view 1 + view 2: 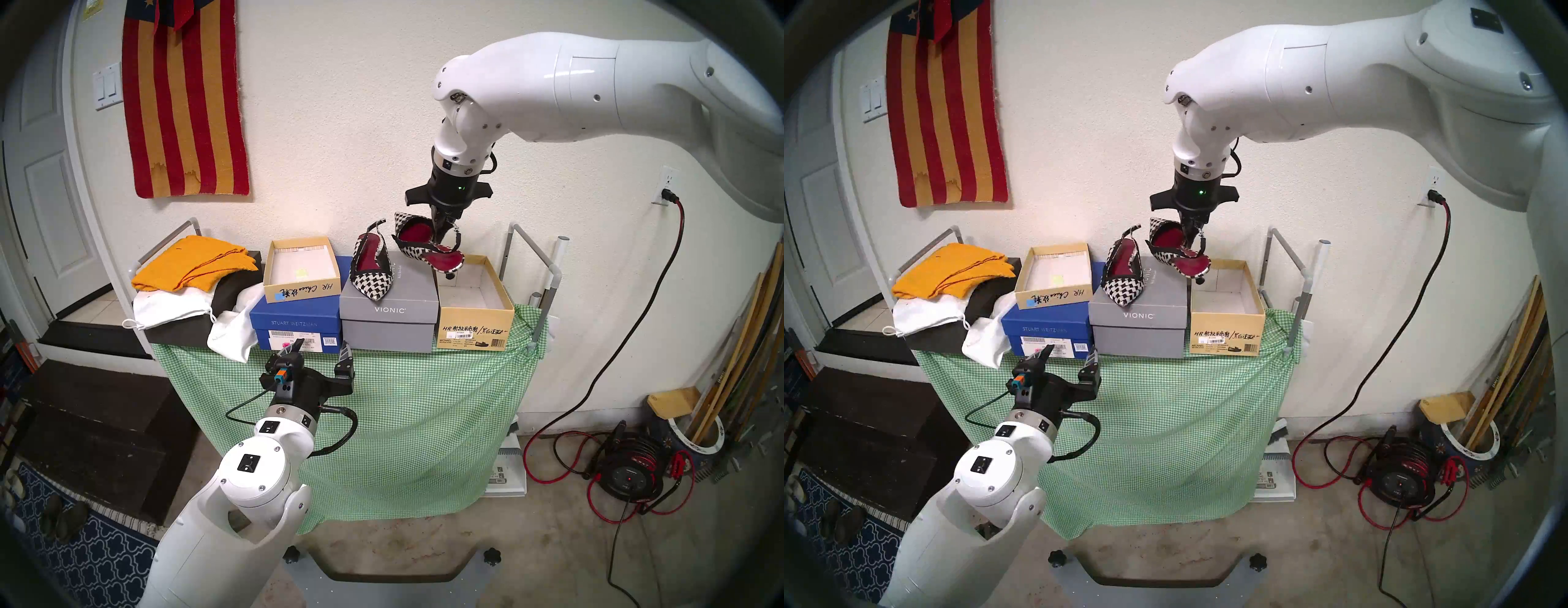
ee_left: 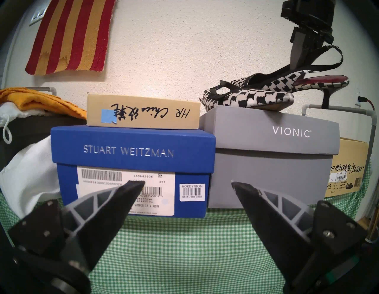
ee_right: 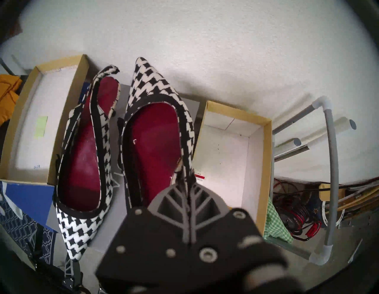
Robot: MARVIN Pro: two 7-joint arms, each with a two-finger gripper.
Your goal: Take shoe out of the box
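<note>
My right gripper (image 1: 443, 227) (image 3: 187, 179) is shut on the side edge of a black-and-white houndstooth shoe (image 1: 428, 250) (image 3: 155, 133) with a red lining. The shoe hangs tilted in the air, its heel over the left rim of the box (image 1: 475, 327) (image 3: 266, 164). The box is tan cardboard, white inside, and nothing lies in it. A matching shoe (image 1: 373, 271) (image 2: 246, 97) rests on the grey VIONIC box (image 1: 388, 314). My left gripper (image 1: 320, 352) (image 2: 187, 184) is open and holds nothing, low before the blue box (image 2: 133, 152).
A shallow tan box (image 1: 301, 271) sits open on the blue Stuart Weitzman box. Orange cloth (image 1: 195, 263) and white bags (image 1: 169, 310) lie at the left. Grey pipe rails (image 1: 543, 263) flank the green-checked table (image 1: 403, 403). A power cord (image 1: 615, 361) hangs at the right.
</note>
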